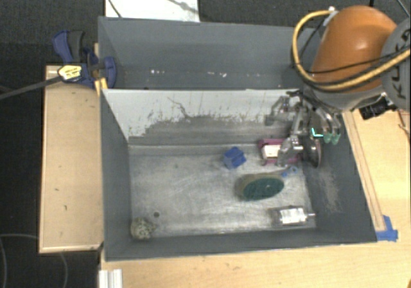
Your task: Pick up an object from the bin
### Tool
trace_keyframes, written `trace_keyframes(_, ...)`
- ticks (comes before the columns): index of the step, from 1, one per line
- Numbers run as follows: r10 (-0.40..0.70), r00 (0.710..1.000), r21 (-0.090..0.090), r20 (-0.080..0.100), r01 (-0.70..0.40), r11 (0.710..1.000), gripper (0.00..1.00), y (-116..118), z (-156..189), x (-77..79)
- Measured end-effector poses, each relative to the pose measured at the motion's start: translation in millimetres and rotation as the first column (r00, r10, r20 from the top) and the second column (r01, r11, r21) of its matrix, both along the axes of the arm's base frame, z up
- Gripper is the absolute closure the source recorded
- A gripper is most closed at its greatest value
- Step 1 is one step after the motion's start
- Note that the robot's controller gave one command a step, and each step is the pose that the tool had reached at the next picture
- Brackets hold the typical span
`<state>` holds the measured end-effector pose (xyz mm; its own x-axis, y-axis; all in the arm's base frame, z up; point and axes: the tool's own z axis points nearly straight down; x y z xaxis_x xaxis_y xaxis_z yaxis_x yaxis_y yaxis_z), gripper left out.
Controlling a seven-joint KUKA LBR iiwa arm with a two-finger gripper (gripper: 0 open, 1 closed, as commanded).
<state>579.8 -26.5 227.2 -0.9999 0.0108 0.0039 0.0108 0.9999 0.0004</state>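
Pincer (290, 152) seemingly touching one magenta block (270, 150).

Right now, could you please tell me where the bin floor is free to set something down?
Bare: the floor's left half, between the left wall, the blue block and the speckled grey lump. Crowded: the right, around the end effector, magenta piece and dark green oval pad.

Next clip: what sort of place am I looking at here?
Most likely a robotics lab's grasping test station. A grey metal bin holds a few odd loose things, such as a blue block and a dark green oval thing, with the robot's gripper down inside it.
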Motion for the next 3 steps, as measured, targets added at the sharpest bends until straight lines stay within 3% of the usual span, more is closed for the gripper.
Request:
trace_keyframes(1, 0.214, 0.977, -0.001, 0.007, -0.214, 0.977, 0.0, -2.9, -140.4, -8.2)
trace_keyframes(2, 0.214, 0.977, 0.001, -0.006, -0.214, 0.977, 1.0, -3.1, -141.7, -10.6)
trace_keyframes(3, 0.368, 0.93, -0.005, 0.013, -0.368, 0.93, 1.0, -13.8, -0.3, -9.7)
